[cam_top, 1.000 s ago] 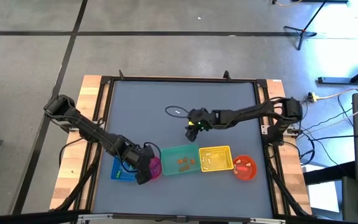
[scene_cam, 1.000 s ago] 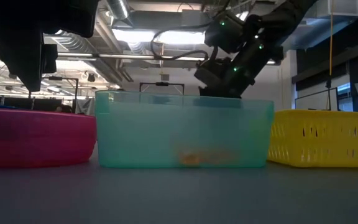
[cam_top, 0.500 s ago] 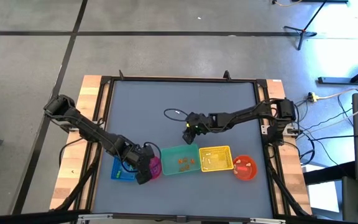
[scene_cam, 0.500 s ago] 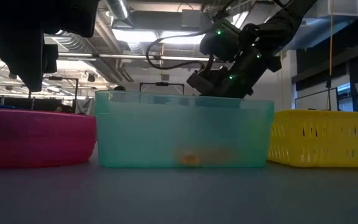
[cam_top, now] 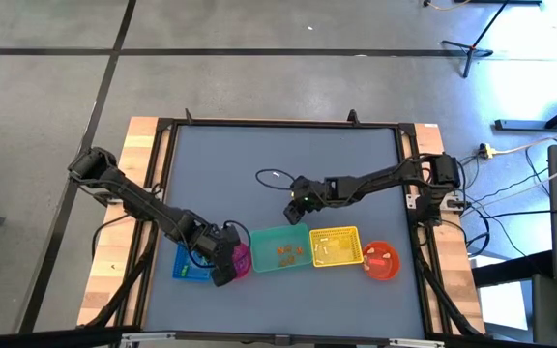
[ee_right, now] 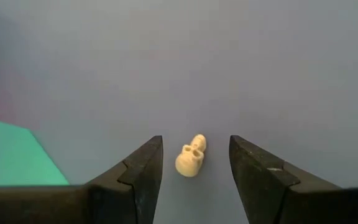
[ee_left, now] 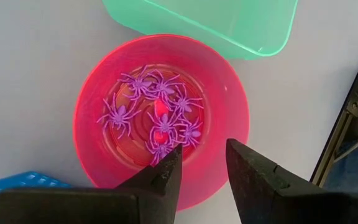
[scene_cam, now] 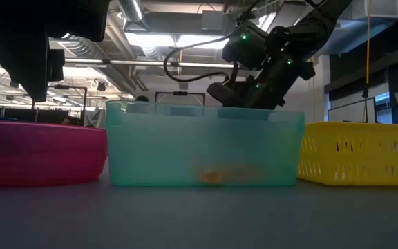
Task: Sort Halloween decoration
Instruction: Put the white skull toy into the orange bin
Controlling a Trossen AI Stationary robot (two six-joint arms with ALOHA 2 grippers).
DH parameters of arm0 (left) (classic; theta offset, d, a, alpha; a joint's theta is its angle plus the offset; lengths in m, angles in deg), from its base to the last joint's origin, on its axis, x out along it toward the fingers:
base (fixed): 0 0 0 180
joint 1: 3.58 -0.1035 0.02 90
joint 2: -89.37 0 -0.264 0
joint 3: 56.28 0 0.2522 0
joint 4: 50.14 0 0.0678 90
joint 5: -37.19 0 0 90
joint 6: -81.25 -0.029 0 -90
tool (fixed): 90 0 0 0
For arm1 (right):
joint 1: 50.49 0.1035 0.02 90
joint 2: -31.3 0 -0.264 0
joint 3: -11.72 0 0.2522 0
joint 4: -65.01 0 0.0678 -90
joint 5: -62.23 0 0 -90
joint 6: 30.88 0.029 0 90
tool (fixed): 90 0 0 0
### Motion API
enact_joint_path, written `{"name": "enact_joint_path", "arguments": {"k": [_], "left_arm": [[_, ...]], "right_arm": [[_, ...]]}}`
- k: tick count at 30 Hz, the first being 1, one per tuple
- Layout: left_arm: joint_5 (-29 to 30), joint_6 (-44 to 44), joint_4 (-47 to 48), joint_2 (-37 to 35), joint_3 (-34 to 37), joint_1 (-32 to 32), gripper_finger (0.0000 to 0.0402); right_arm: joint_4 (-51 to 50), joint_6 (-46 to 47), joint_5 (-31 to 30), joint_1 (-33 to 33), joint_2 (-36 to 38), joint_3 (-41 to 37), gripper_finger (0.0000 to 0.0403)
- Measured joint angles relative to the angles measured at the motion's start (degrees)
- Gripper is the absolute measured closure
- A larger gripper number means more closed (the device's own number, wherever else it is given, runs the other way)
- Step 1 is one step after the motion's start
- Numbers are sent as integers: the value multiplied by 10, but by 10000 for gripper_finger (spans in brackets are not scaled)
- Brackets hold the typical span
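a small white skull trinket [ee_right: 191, 157] lies on the grey table [ee_right: 229, 62] just beyond the teal bin [cam_top: 280, 248], between the parted, empty fingers of the right end effector [ee_right: 194, 163]. purple spiders [ee_left: 157, 118] fill the pink bowl [ee_left: 92, 106] beside that bin, under the open left end effector [ee_left: 202, 163].

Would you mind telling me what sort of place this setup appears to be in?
Probably a robotics lab or workshop: the framed table stands on a bare concrete floor, exposed ducts and strip lights run overhead, and cables trail beside equipment stands.
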Motion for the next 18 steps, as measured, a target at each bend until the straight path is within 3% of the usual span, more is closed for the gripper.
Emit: {"name": "enact_joint_path", "arguments": {"k": [18], "left_arm": [[34, -4, 0, 0, 0, 0, 293]], "right_arm": [[22, 6, -11, 12, -33, 2, 221]]}}
